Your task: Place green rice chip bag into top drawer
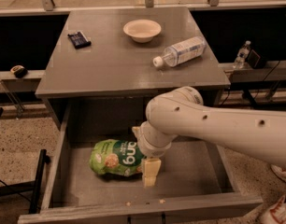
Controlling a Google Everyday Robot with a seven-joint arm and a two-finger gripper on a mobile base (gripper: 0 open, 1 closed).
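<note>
1 green rice chip bag (116,157) in top drawer (189,174) w/ gripper (147,168) beside

Green rice chip bag (116,157) lies in top drawer (192,174) beside hand (145,160).

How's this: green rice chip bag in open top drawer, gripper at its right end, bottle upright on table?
Camera view shows the bottle lying on its side on the table. Correct: green rice chip bag in top drawer, gripper at its right end.

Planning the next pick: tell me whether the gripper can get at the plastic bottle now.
Probably yes: the gripper sits down in the open top drawer, but nothing covers the plastic bottle on the table.
</note>
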